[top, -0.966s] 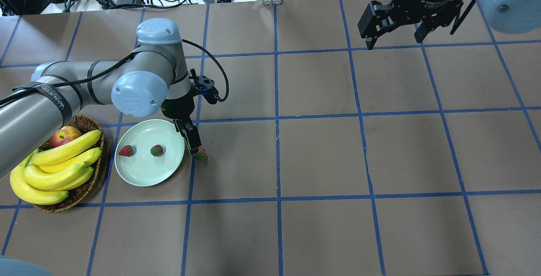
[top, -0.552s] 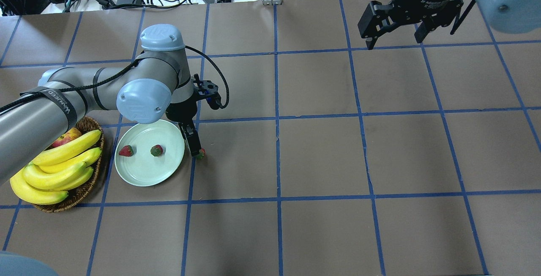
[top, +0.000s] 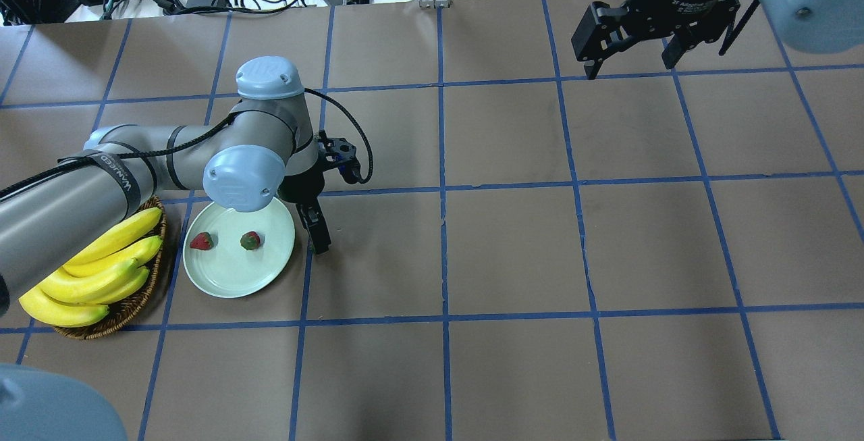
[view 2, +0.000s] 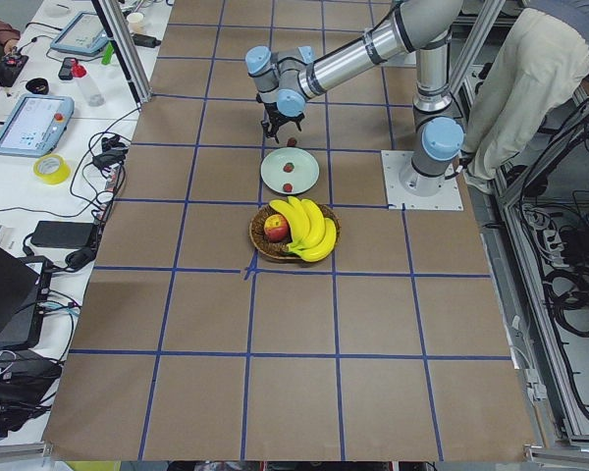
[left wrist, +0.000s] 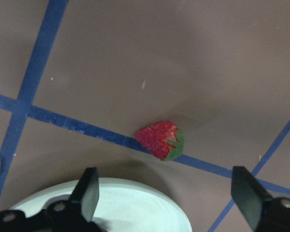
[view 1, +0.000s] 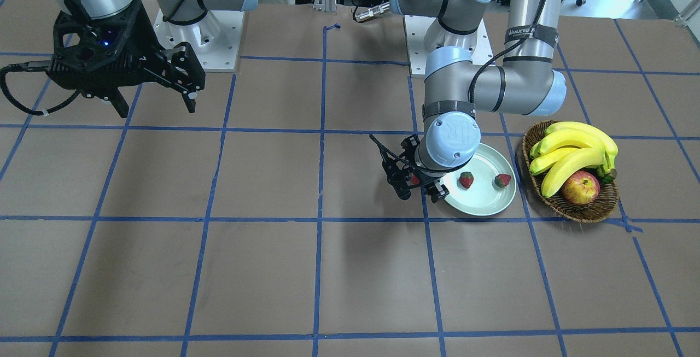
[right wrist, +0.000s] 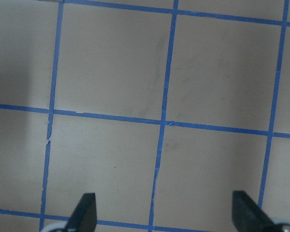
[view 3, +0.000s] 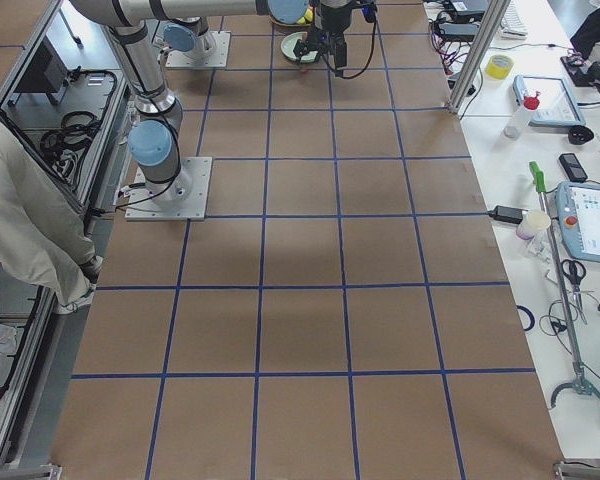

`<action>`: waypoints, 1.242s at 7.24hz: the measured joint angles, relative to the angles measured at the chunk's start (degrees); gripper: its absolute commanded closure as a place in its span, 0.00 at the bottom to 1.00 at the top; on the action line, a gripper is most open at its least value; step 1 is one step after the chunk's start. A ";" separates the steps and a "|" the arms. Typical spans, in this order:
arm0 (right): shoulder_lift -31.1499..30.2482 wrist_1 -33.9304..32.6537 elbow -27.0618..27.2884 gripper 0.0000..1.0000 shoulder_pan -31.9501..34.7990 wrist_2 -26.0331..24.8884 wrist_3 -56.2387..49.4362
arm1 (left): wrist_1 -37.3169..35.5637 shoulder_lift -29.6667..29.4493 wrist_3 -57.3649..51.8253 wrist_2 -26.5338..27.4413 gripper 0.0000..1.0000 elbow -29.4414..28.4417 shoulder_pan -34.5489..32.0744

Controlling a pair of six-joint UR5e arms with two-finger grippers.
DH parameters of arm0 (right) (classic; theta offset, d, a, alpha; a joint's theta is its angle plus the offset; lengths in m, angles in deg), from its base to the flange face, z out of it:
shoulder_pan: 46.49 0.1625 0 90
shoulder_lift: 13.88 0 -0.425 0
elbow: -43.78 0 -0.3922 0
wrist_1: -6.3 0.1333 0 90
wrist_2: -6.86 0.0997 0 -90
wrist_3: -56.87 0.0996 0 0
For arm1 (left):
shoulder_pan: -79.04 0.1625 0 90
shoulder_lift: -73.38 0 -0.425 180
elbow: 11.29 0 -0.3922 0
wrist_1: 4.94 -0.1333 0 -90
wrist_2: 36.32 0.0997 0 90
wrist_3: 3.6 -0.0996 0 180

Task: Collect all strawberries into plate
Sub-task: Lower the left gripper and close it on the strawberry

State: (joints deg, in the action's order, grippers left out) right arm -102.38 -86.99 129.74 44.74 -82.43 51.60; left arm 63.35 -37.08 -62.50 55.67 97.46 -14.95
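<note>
Plate (top: 229, 275): holds 2 strawberries (top: 201, 241) (top: 250, 240).
Right gripper (top: 634, 66): fingers spread, empty, well apart at the plate's 2 o'clock.
Left gripper (left wrist: 166, 193): fingers spread wide, straddling the 3rd strawberry from above.
3rd strawberry (left wrist: 160, 140): on tape (left wrist: 87, 126), just off the plate's 3 o'clock rim in the overhead view.
Risk: 1 finger hangs over the rim; descending could strike the plate or set the fruit rolling.

— What hems in the left gripper (left wrist: 166, 195)?
— The plate (left wrist: 130, 205), its rim just under the spread fingers, close to the left of the strawberry (left wrist: 160, 140).
— Elsewhere?
— Flat table (left wrist: 183, 58) ahead and to the right; the basket (top: 135, 302) stands beyond the plate.
</note>
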 measured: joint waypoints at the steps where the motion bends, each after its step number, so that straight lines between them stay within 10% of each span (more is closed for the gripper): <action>1: 0.00 0.00 0.00 0.00 0.00 0.02 0.00 | -0.91 -0.42 -0.26 -0.31 0.07 0.71 -0.09; 5: 0.00 0.02 0.00 0.00 0.00 0.00 0.00 | -1.79 -0.72 -2.11 0.92 0.19 2.37 -0.57; 7: 0.00 0.00 0.00 0.00 0.00 0.00 0.00 | -1.84 -0.65 -2.63 1.79 0.91 3.21 -0.61; 9: 0.00 0.10 0.00 0.00 0.00 0.00 0.00 | -1.88 -0.54 -2.60 1.86 1.00 3.27 -0.65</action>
State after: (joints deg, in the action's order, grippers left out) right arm -102.38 -86.88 129.74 44.74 -82.43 51.59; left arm 61.47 -37.62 -65.11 57.53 100.73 -15.60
